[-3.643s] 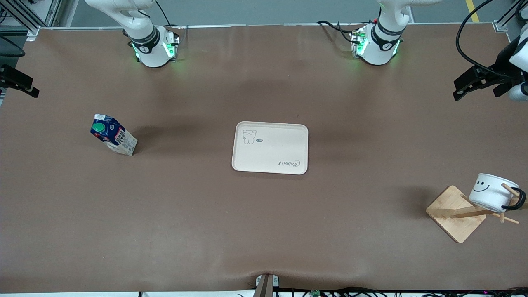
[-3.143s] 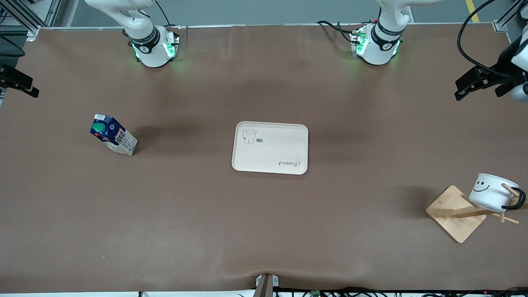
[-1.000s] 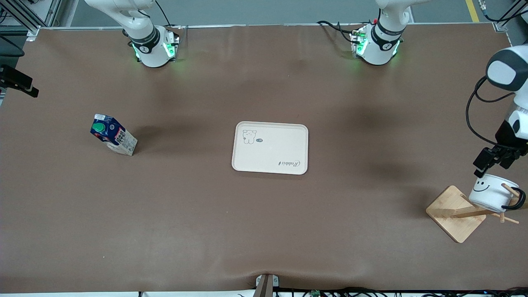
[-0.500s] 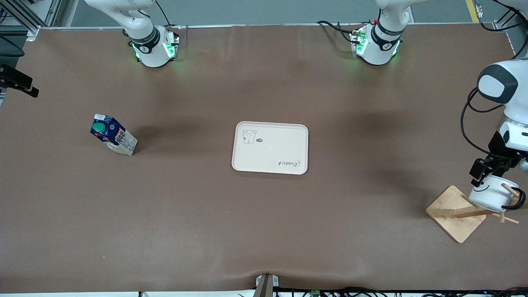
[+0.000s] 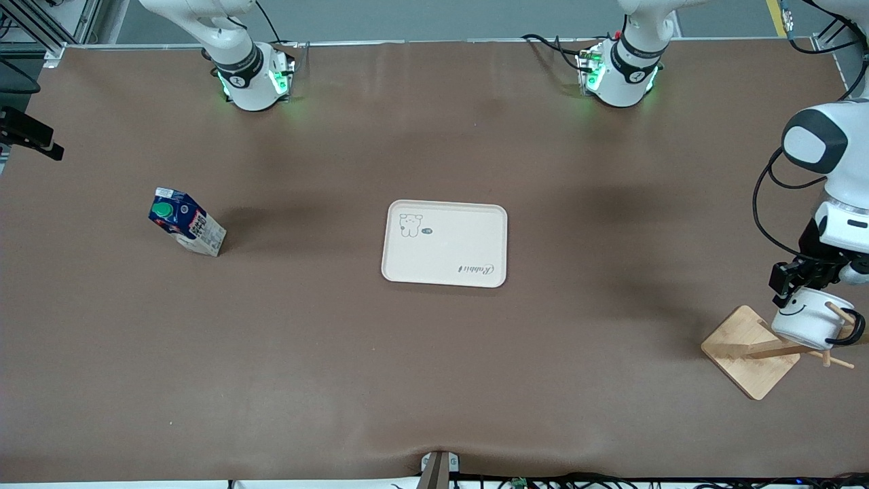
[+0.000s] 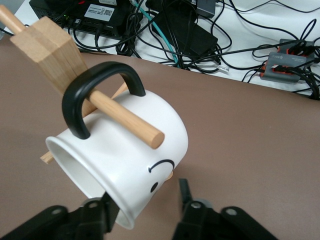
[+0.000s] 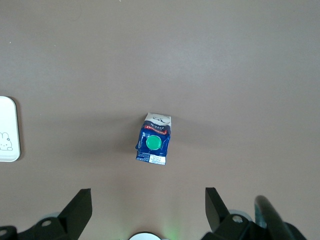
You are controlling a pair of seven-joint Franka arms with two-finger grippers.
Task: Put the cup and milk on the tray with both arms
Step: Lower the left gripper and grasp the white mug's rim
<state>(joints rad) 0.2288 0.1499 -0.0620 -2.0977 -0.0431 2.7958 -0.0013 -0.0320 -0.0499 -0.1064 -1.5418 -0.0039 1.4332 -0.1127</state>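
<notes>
Moved since earlier: left gripper (image 5: 789, 285), down from high at the left arm's end of the table to the cup (image 5: 809, 318); milk, tray and rack unshifted
Left gripper fingers: straddling the cup's rim, one finger (image 6: 104, 210) by the mouth, the other (image 6: 186, 196) outside the wall near the smiley; narrowing, not visibly clamped; gap at the outer finger
Cup: hung by its black handle (image 6: 95, 95) on a wooden peg (image 6: 125, 120) of the rack (image 5: 750, 350), mouth tilted sideways; hence the approach onto the rim rather than around the body
Rack: square wooden base at the left arm's end, nearer the front camera than the tray
Right gripper: high above the milk (image 7: 155, 142), at the left edge of the front view; fingers (image 7: 77, 210) spread wide, apart at either side of the carton far below; waiting
Milk: upright on the table toward the right arm's end, green cap up, well apart from the tray; untouched
Tray (image 5: 445, 243): mid-table between the two arms, bare, within reach of both
Step in hand: likely pinching the cup wall, then sliding the handle off the peg
Risk: handle catching on the peg if lifted straight up
</notes>
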